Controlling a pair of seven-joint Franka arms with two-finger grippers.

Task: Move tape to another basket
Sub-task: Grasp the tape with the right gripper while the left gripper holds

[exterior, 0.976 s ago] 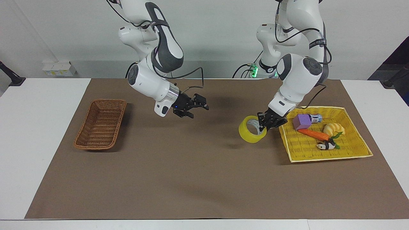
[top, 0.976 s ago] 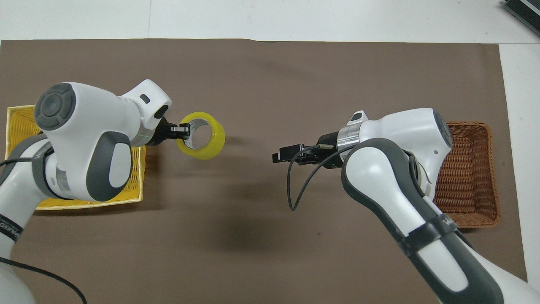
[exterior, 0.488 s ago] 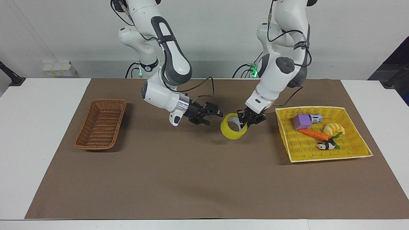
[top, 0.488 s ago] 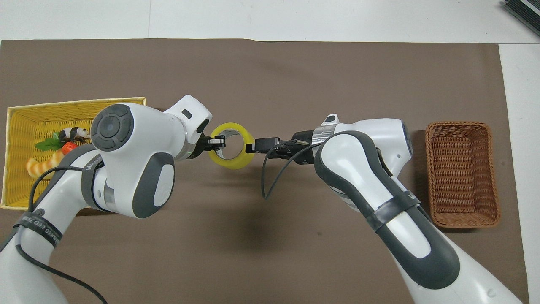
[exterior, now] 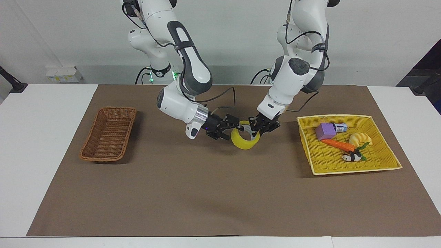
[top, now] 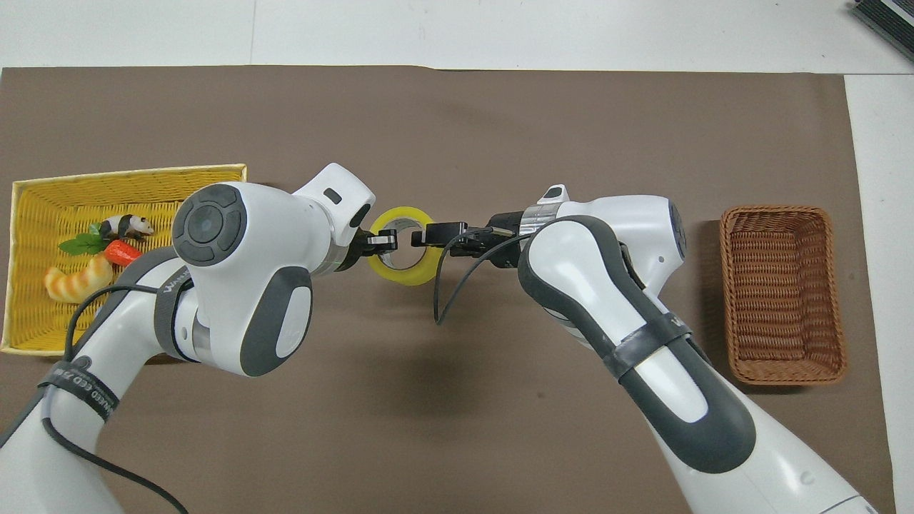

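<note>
The yellow tape (exterior: 243,143) hangs in the air over the middle of the brown mat, between the two grippers; it also shows in the overhead view (top: 410,274). My left gripper (exterior: 257,130) is shut on the tape's rim at the side toward the yellow basket, seen from above too (top: 380,243). My right gripper (exterior: 230,126) is open with its fingers astride the facing rim of the roll, also in the overhead view (top: 423,235). The brown wicker basket (exterior: 117,109) stands empty at the right arm's end of the mat (top: 775,210).
A bright yellow square basket (exterior: 355,169) at the left arm's end holds a purple block (exterior: 325,131), a small bottle (exterior: 340,127), a carrot (exterior: 339,145), a bread-like toy (exterior: 360,138) and a panda figure (exterior: 351,157). White table borders the mat.
My left gripper carried the tape from beside the yellow basket to over the mat's middle. My right gripper moved in to meet it and now straddles the roll's rim.
</note>
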